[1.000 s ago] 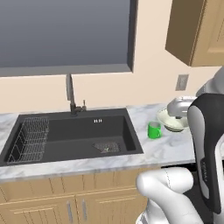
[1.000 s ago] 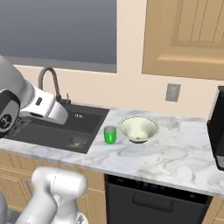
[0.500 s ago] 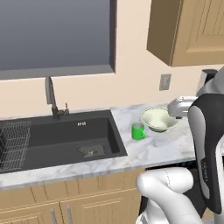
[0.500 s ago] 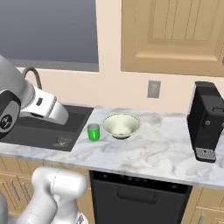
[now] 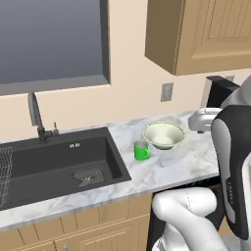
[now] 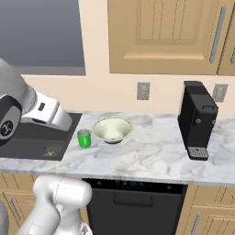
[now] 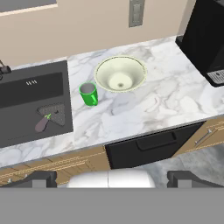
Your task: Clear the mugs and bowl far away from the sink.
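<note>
Hand view: tool spread wide, empty, above the marble counter.

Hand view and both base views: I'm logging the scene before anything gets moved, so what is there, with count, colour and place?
mug: one, bright green, on the counter just right of the sink, upright
bowl: one, pale cream-green, on the counter beside the mug, apart from it
sink: one, dark grey-black, recessed left of the mug
faucet: one, dark, behind the sink
coffee machine: one, black, far right against the wall
wall outlets: two, grey, above the counter
dishwasher: one, black, under the counter
gripper: open, fingers dark, above the counter's front edge
</note>
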You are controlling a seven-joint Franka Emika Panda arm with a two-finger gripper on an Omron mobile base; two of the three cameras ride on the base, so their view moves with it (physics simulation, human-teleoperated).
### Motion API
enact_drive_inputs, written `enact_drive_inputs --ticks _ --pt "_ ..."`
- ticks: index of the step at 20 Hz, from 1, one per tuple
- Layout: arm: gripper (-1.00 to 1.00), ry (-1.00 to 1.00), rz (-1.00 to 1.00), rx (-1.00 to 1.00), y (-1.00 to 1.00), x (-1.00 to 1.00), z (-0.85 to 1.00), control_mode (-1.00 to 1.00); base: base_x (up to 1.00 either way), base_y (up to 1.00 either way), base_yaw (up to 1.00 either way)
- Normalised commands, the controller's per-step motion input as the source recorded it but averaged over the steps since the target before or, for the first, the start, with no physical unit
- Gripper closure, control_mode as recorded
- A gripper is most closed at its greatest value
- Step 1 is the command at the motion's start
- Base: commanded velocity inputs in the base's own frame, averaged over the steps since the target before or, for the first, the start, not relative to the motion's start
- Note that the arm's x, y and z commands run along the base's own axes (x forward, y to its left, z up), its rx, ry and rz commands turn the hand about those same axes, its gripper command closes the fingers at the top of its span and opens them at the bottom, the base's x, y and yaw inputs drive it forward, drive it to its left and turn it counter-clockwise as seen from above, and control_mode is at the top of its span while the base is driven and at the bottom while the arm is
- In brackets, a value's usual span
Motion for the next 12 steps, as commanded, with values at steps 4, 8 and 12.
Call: enact_drive_inputs --ticks 4,8,12 --pt "-1.0 0.0 -0.11 -0.01 -0.19 0.16 -0.11 -1.0 0.0 0.0 0.0" --pt "-1.0 0.0 -0.07 0.0 -0.18 0.07 -0.23 -1.0 0.0 0.0 0.0" --pt "-1.0 0.0 0.0 0.0 -0.24 0.09 -0.23 -1.0 0.0 0.0 0.0"
